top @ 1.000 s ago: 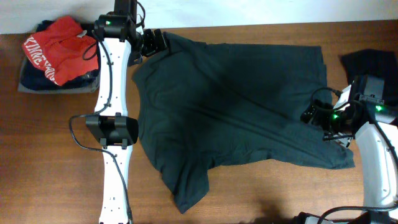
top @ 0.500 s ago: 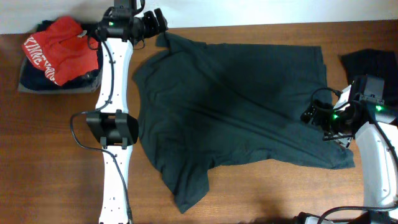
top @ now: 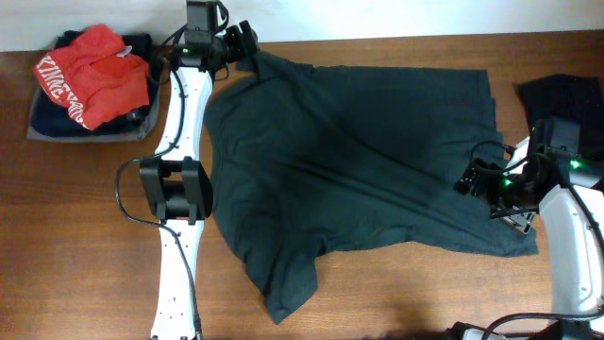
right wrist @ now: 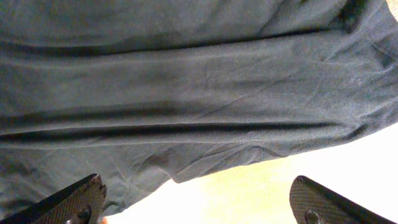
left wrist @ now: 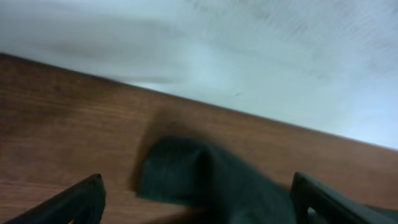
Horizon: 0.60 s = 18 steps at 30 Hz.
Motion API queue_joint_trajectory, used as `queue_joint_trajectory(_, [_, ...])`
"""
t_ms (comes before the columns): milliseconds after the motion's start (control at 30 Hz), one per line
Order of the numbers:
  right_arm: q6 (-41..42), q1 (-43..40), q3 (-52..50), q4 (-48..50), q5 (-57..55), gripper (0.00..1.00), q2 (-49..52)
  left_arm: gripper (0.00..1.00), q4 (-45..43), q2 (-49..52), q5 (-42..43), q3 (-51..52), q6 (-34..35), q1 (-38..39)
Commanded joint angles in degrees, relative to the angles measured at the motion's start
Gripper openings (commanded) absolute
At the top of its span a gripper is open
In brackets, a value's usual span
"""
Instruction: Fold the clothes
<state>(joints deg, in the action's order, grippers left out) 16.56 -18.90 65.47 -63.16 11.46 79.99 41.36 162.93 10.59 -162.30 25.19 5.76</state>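
Soft, even light from above covers the desk, with weak shadows only. The left wrist view is blurred and out of focus. In the right wrist view the desk glares almost white.

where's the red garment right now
Overhead view: the red garment lies on a dark folded pile at the table's far left corner, just left of the left arm.

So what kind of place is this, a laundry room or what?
Likely a robotics lab bench, not a home: a left arm and right arm at a wooden table by a plain white wall, with a teal-grey T-shirt and stacked clothes.
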Motion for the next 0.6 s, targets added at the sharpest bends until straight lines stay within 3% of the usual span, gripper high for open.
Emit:
queue_joint_trajectory(0, [0.2, 0.52, 0.33, -0.31, -0.5, 0.99, 0.22, 0.92, 2.16, 1.11, -3.37, 0.35, -6.25, -0.31])
queue_joint_trajectory(100, [0.2, 0.52, 0.33, -0.13, -0.5, 0.99, 0.22, 0.89, 4.52, 1.11, -7.56, 0.35, -9.77, -0.37])
queue_joint_trajectory(333, [0.22, 0.52, 0.33, 0.11, -0.48, 0.99, 0.22, 0.68, 7.32, 1.38, -9.6, 1.03, -11.19, -0.35])
queue_joint_trajectory(567, [0.2, 0.52, 0.33, 0.09, -0.48, 0.99, 0.22, 0.67, 7.58, 3.82, -9.22, 1.03, -11.19, -0.24])
